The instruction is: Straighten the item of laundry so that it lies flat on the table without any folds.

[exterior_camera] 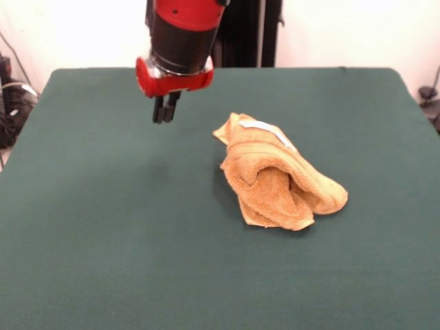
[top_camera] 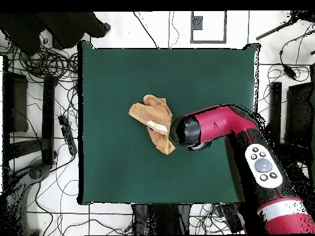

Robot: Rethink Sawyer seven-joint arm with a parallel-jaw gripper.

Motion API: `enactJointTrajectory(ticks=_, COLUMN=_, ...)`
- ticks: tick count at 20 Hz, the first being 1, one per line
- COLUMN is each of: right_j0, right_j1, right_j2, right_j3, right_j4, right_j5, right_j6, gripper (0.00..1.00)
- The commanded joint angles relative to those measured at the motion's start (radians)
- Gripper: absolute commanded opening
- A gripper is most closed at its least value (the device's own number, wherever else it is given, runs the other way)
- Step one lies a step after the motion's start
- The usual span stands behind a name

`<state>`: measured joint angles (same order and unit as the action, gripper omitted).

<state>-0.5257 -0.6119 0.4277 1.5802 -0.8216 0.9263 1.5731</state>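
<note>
From across the table, the pincer (exterior_camera: pixel 164 110) hangs at the left of the scene, under the red collar of the arm (exterior_camera: pixel 180 41), its two black fingers (exterior_camera: pixel 159 108) pressed together and holding nothing. The tips are lifted clear of the table (exterior_camera: pixel 89 227), whose dark green cloth spreads bare below and to the left of them.

To the right of the pincer, and a little nearer the camera, lies the towel (exterior_camera: pixel 275 179), apart from the fingers with a strip of green between them. It is bunched up, not flat: the golden-orange terry is rolled over on itself in thick folds, with one corner pointing back toward the pincer's side and a rounded lump at the far right end. A small white label (exterior_camera: pixel 265 128) shows on the upper fold, on the side closer to the pincer.

From above, the towel (top_camera: pixel 154 121) sits near the middle of the table (top_camera: pixel 111 172), with the arm's (top_camera: pixel 212 126) dark end just beside it, covering the pincer itself.
</note>
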Motion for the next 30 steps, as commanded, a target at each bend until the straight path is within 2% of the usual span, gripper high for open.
enactJointTrajectory(ticks=1, right_j0=0.027, right_j1=0.023, right_j2=0.049, right_j3=0.110, right_j4=-0.014, right_j5=-0.030, right_j6=-0.154, gripper=0.00)
enactJointTrajectory(ticks=8, right_j0=0.004, right_j1=0.063, right_j2=0.076, right_j3=0.108, right_j4=0.010, right_j5=-0.036, right_j6=-0.174, gripper=0.00)
enactJointTrajectory(ticks=22, right_j0=-0.013, right_j1=0.140, right_j2=0.096, right_j3=0.102, right_j4=-0.007, right_j5=-0.080, right_j6=-0.177, gripper=0.00)
enactJointTrajectory(ticks=27, right_j0=-0.077, right_j1=0.176, right_j2=0.154, right_j3=0.139, right_j4=0.016, right_j5=-0.177, right_j6=-0.205, gripper=0.00)
enactJointTrajectory(ticks=30, right_j0=-0.103, right_j1=0.172, right_j2=0.177, right_j3=0.162, right_j4=0.024, right_j5=-0.186, right_j6=-0.220, gripper=0.00)
